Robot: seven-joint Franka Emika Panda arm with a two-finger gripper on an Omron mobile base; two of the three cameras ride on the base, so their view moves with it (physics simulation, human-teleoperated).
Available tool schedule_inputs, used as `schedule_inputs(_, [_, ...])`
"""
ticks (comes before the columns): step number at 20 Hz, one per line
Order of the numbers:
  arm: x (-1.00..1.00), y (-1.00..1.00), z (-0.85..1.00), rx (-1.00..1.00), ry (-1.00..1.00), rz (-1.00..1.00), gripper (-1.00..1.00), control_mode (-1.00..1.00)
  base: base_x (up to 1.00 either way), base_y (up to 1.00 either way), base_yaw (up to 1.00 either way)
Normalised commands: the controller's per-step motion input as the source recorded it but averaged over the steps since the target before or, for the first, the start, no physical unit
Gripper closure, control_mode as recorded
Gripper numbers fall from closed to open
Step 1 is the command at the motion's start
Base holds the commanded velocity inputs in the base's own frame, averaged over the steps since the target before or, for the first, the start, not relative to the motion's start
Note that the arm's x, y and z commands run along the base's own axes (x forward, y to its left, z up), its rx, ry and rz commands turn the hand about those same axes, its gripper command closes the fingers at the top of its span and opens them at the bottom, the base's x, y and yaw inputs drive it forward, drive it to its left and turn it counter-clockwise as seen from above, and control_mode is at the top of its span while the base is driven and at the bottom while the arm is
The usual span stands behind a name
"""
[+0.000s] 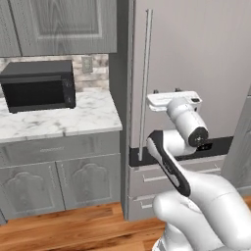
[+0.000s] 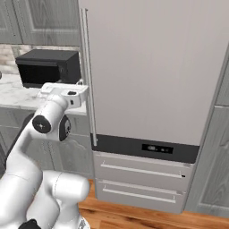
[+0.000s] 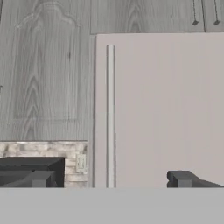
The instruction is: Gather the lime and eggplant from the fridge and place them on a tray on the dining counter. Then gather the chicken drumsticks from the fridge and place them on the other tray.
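The fridge door [image 2: 147, 67] is a plain pale beige-grey with a lighter handle [image 2: 88, 76] and a black panel strip [image 2: 147, 147] below; the cabinets [image 1: 59, 24] are grey woodgrain; the microwave [image 1: 38, 86] is black; the counter [image 1: 73, 115] is white marble veined grey; the floor [image 1: 73, 228] is orange-brown wood.

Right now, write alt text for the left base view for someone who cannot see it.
A white robot arm reaches toward the closed fridge door, its hand near the tall vertical handle. To the left, a black microwave sits on a marble counter above grey cabinets.
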Motion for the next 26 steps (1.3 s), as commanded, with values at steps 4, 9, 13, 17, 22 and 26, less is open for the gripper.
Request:
schedule_inputs(4, [0.67, 0.00, 0.06, 0.01, 0.06, 0.00, -1.00, -1.00, 0.00, 0.00, 0.00])
schedule_inputs(9, [0.50, 0.00, 0.00, 0.00, 0.00, 0.00, -1.00, -1.00, 0.00, 0.00, 0.00])
schedule_inputs(13, [0.34, 0.00, 0.00, 0.00, 0.00, 0.01, -1.00, -1.00, 0.00, 0.00, 0.00])
schedule_inputs(17, [0.30, 0.00, 0.00, 0.00, 0.00, 0.01, -1.00, -1.00, 0.00, 0.00, 0.00])
schedule_inputs(22, [0.29, 0.00, 0.00, 0.00, 0.00, 0.01, -1.00, -1.00, 0.00, 0.00, 0.00])
schedule_inputs(26, [0.27, 0.00, 0.00, 0.00, 0.00, 0.00, -1.00, -1.00, 0.00, 0.00, 0.00])
